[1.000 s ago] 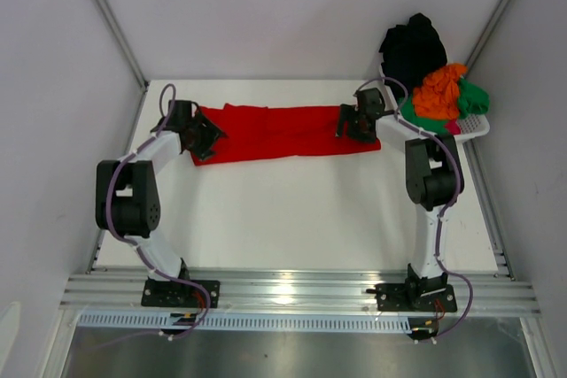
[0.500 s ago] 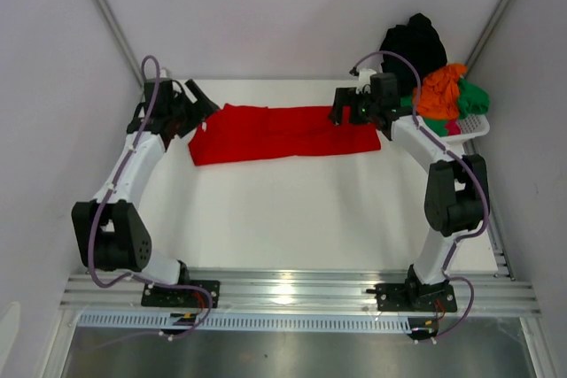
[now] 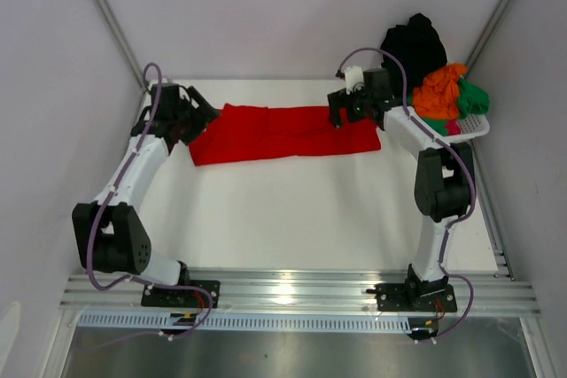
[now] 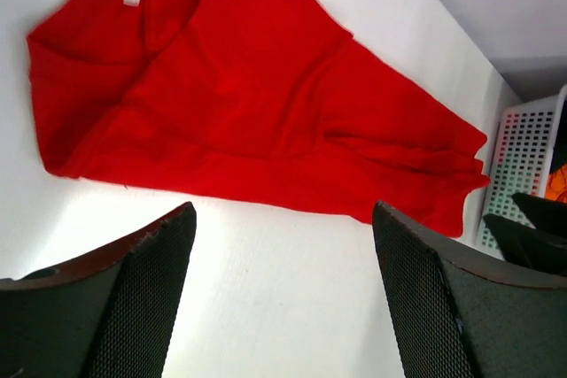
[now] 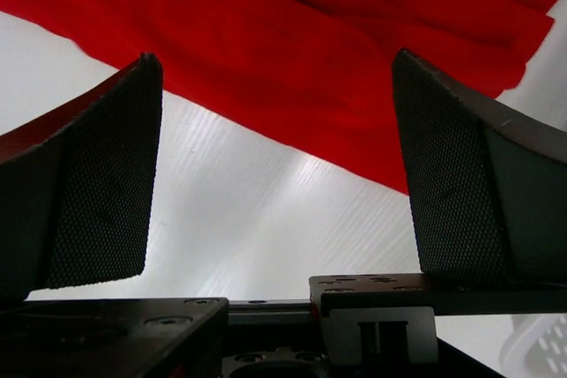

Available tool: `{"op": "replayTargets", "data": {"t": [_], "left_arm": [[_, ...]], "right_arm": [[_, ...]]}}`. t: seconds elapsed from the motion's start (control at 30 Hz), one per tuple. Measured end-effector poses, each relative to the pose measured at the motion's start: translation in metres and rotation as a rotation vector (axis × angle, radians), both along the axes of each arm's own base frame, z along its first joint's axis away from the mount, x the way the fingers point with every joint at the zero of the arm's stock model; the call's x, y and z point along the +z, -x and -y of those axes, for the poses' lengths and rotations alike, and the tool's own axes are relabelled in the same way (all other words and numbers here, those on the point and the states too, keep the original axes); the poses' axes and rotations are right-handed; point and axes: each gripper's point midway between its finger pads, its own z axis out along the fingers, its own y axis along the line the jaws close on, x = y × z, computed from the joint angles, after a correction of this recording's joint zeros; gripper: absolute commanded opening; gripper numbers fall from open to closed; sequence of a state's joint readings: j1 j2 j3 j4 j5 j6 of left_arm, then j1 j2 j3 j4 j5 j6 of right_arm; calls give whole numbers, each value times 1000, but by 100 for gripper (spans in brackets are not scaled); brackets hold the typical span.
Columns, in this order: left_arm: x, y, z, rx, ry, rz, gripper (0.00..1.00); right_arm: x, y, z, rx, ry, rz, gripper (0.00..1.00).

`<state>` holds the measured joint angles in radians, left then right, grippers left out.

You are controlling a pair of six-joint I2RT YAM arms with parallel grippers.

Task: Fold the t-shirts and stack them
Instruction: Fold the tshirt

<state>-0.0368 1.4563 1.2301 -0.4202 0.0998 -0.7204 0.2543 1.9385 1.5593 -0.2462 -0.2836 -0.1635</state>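
The red t-shirt (image 3: 283, 133) is laid as a band across the far table (image 3: 292, 210). The left end effector (image 3: 200, 111) and right end effector (image 3: 341, 113) are held apart, empty, at its ends. If only one layer is pinched, the fold could be skewed.

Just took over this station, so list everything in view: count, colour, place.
red t-shirt: 1, red, strip across far table
black t-shirt: 1, black, basket's far end
orange t-shirt: 1, orange, atop basket pile
green t-shirt: 1, green, basket, beside orange
pink cloth: 1, pink, sliver in basket
basket: 1, white, far right corner
table: 1, white, beneath all
left tool: 1, black, open, at strip's left end
right tool: 1, black, open, over strip's right end
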Motion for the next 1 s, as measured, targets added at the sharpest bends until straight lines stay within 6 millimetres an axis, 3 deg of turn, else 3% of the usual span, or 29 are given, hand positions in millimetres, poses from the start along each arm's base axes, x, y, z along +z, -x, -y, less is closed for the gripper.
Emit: {"op": "replayTargets", "data": {"t": [0.1, 0.17, 0.27, 0.37, 0.47, 0.6, 0.7, 0.8, 0.87, 1.0], "left_arm": [[-17, -2, 11, 56, 58, -59, 86], [-40, -6, 20, 120, 123, -135, 87], [-60, -8, 25, 211, 189, -220, 98], [-72, -7, 26, 327, 225, -303, 99], [-65, -11, 32, 436, 258, -366, 99], [-27, -33, 42, 560, 307, -409, 100], [1, -53, 51, 623, 365, -431, 99], [13, -79, 60, 662, 433, -435, 99], [3, -85, 67, 686, 472, -476, 100], [-36, -73, 72, 766, 472, -619, 99]], "right_arm": [[-31, -6, -1, 59, 70, -53, 99], [-56, -4, -1, 115, 127, -89, 99], [-64, -2, -2, 223, 216, -31, 99], [-71, 3, -6, 393, 353, 67, 99], [-70, 2, -12, 546, 460, 142, 99], [-48, -17, -25, 690, 462, 237, 99], [-33, -32, -18, 725, 456, 302, 99], [-40, -38, -6, 740, 467, 307, 99], [-53, -39, -4, 752, 469, 290, 99], [-80, -34, -6, 757, 482, 264, 99]]}}
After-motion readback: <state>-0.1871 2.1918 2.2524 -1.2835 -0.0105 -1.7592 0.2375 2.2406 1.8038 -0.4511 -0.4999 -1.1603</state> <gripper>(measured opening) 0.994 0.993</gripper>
